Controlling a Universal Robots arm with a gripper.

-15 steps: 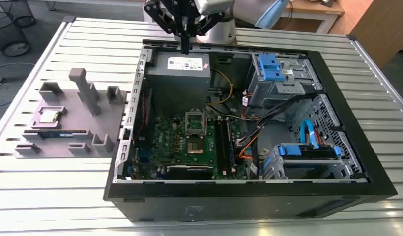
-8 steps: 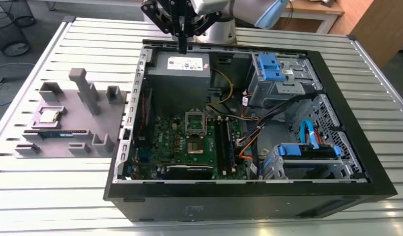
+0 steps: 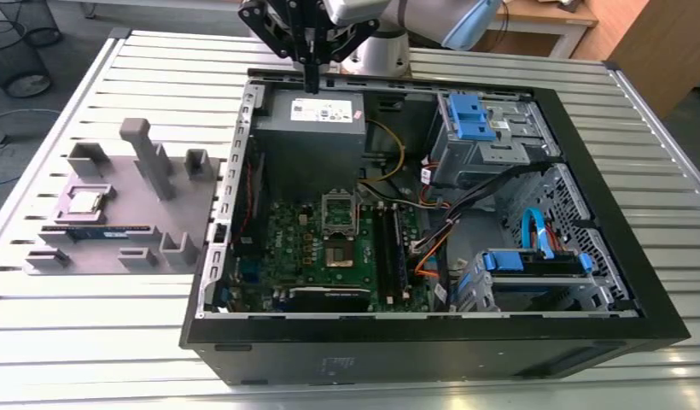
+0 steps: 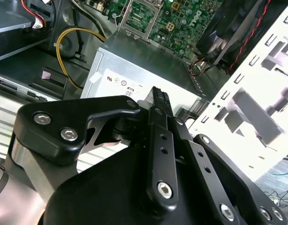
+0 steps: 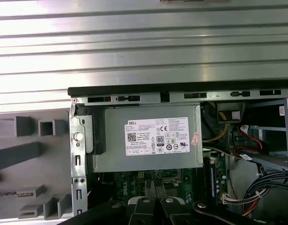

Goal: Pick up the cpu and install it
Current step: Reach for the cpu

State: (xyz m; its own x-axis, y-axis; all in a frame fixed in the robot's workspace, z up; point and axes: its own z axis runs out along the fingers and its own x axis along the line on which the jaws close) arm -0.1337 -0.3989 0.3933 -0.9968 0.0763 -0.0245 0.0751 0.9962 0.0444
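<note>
You are working on a slatted aluminium table (image 3: 156, 77) in a workshop, with a wire basket (image 3: 20, 51) on the floor off the exterior view's left far corner.

The largest thing on the table is an open desktop computer case (image 3: 441, 354). It lies on its side with the side panel off, so the inside can be reached from straight above. On the exterior view's left, just beside the case, sits a grey fixture tray (image 3: 122, 205). Its moulded pockets and posts hold loose parts in known spots so they can be gripped cleanly.

Inside the case, the boxy power supply (image 3: 310, 128) fills the far end. The green motherboard (image 3: 316, 248) lies nearer the camera, and its metal-framed socket (image 3: 340, 213) faces up and appears unoccupied, presumably ready to receive the chip.

Your gripper (image 3: 312, 81) hangs over the far rim of the case, just above the power supply and well apart from the tray. Its fingers are pressed together into one narrow tip with nothing between them. The first wrist view looks past that tip onto the power supply's label.

On the tray, the long blue-green memory stick (image 3: 100, 231) rests in its slot. The cpu (image 3: 86, 202) lies flat in the square pocket just beyond it, silver top up, not yet picked.
</note>
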